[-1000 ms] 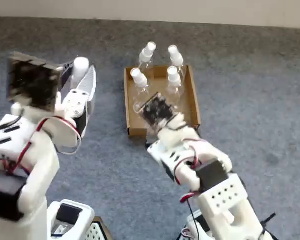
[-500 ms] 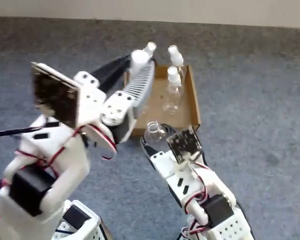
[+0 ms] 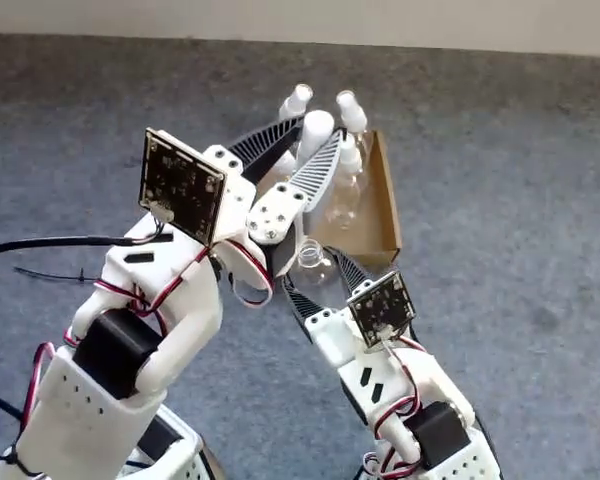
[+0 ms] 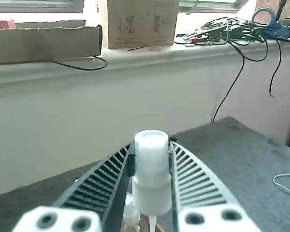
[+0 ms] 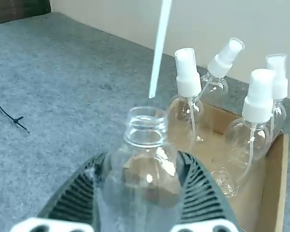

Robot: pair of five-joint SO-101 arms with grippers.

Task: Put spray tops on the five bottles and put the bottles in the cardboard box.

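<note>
The left tool (image 4: 151, 144) is clamped on the white spray top (image 4: 151, 176), whose thin dip tube (image 5: 158, 48) hangs straight down. The right tool (image 5: 142, 163) is closed round the belly of the open bottle (image 5: 146, 145), held upright just outside the near end of the cardboard box (image 3: 385, 215). The danger now is a miss: if the tube tip lands on the rim rather than inside the neck, it may bend or skid off, and a hard push could twist the bottle in its grip or knock it toward the box. The tip hangs just above the neck, seemingly a little to one side, though depth is hard to read here. Four capped bottles (image 5: 257, 96) stand toward the far end of the box, which sits on the grey worktop (image 3: 520, 150).
</note>
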